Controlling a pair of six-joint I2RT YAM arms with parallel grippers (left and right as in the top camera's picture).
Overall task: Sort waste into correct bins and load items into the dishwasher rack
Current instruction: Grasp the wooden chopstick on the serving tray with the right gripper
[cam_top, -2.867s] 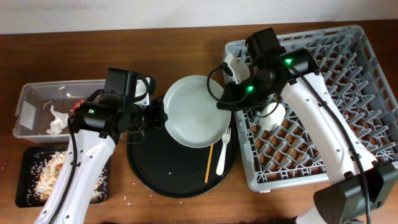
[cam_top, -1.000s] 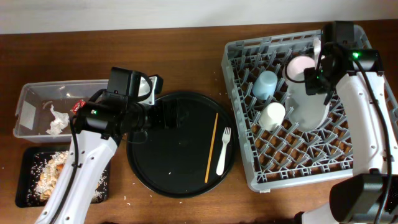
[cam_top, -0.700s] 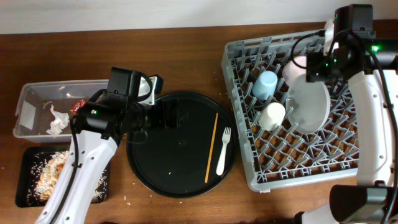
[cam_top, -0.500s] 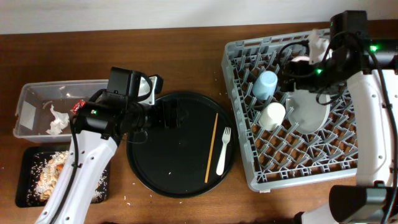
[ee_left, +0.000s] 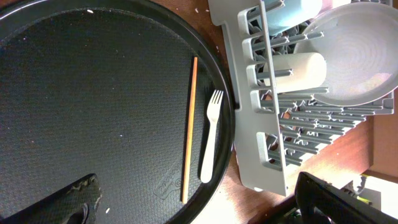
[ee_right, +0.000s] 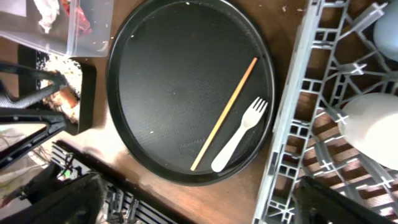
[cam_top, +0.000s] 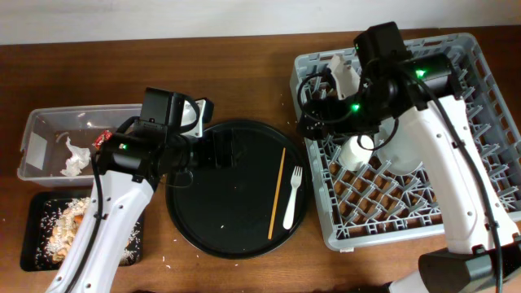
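Your left claw (cam_top: pixel 218 151), released, over round black tray (cam_top: pixel 203 224), left rim; right claw (cam_top: pixel 312 124), released, empty, beside tray's upper right; fork (cam_top: pixel 291 198), stick (cam_top: pixel 277 193) lying on tray.

— What sort of place was it?

— A robotics lab bench dressed up as a kitchen clean-up corner. A plain wooden table (cam_top: pixel 244 73) stood against a bare white wall (cam_top: pixel 163 16), with a left arm (cam_top: pixel 110 207) and a right arm (cam_top: pixel 448 163) of a robot mounted at it, the right one showing a green light (cam_top: pixel 421 74).

— And the kitchen part?

— A grey dishwasher rack (cam_top: pixel 407 236) held crockery. Beside it were a round black tray (cam_top: pixel 220 212) carrying a plastic fork (cam_top: pixel 291 199), a clear tub (cam_top: pixel 37 122) of rubbish and a flat black tray (cam_top: pixel 28 236) of food scraps.
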